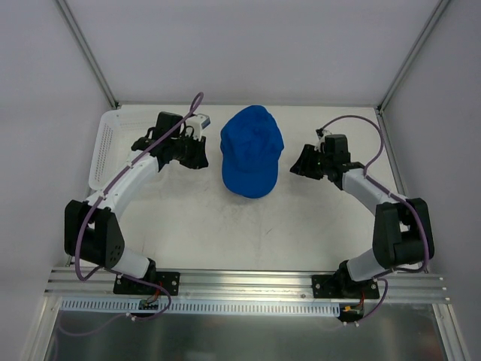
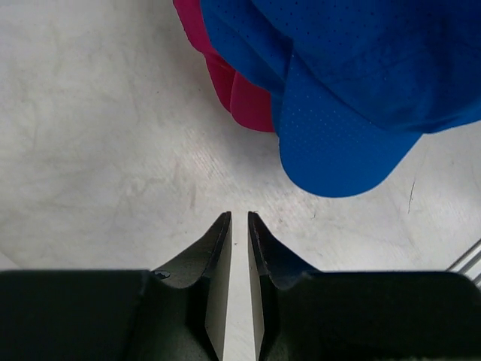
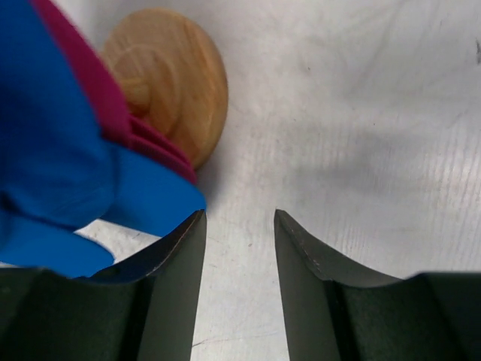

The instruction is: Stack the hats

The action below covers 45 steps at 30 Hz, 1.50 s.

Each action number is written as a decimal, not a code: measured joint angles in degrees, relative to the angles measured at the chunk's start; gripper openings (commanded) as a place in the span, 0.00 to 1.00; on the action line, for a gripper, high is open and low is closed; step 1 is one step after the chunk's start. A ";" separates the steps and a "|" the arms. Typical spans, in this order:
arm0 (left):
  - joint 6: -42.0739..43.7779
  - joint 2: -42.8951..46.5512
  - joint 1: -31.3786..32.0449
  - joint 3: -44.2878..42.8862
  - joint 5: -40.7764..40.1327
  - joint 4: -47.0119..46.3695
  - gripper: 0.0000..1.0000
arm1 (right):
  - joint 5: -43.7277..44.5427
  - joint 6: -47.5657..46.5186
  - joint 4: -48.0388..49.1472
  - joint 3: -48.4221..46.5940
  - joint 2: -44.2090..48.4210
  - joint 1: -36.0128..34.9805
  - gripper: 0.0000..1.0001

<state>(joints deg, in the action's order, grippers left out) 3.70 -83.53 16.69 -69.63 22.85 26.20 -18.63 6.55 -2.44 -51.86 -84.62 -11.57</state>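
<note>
Claws, left: the left claw (image 2: 240,216) is facing the pile from the left, its fingers (image 2: 219,286) drawn almost together. Only a thin slit of table (image 2: 98,150) is showing between them, and nothing is sitting in that slit.
Claws, right: the right claw (image 3: 239,214) is standing apart, with bare table showing in the gap and nothing being gripped. Blue fabric is reaching as far as the tip of one finger (image 3: 176,271); whether it is touching cannot be told.
Arms: both are reaching in from the near edge, one on each side of the hats, with each claw ending just beside the pile.
Hats: they are lying as one pile in the middle of the table, between the two claws.
Top of pile: the blue cap (image 1: 252,154) is sitting uppermost, its brim pointing toward the near edge.
Under it: the pink cap (image 2: 240,94) is peeking out along the blue cap's edge in both wrist views, with several folds of pink showing.
Beyond the pile, right wrist view: the wooden disc (image 3: 184,83) is lying flat on the table, partly covered by the pink fabric.
Far left: the white basket (image 1: 105,147) is standing along the table's left edge, behind the left arm.
</note>
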 measured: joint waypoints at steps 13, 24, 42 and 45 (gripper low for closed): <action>-5.79 -6.51 2.05 1.66 -0.85 -10.34 0.10 | 1.90 10.99 1.86 -2.29 -9.31 -3.21 0.45; -8.44 -8.09 8.92 3.67 -0.81 -13.42 0.09 | 1.92 16.22 4.90 -3.96 -12.96 -6.58 0.45; -11.82 -6.80 10.32 7.74 0.74 -15.13 0.17 | -1.27 18.43 6.91 -3.96 -11.63 -5.07 0.48; -11.56 -1.75 9.27 12.13 2.38 -15.02 0.29 | -3.58 15.87 5.18 -4.59 -9.75 -1.51 0.52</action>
<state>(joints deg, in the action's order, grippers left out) -7.86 -85.27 25.96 -57.49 25.23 11.18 -22.22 22.41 2.74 -56.45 -94.37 -13.08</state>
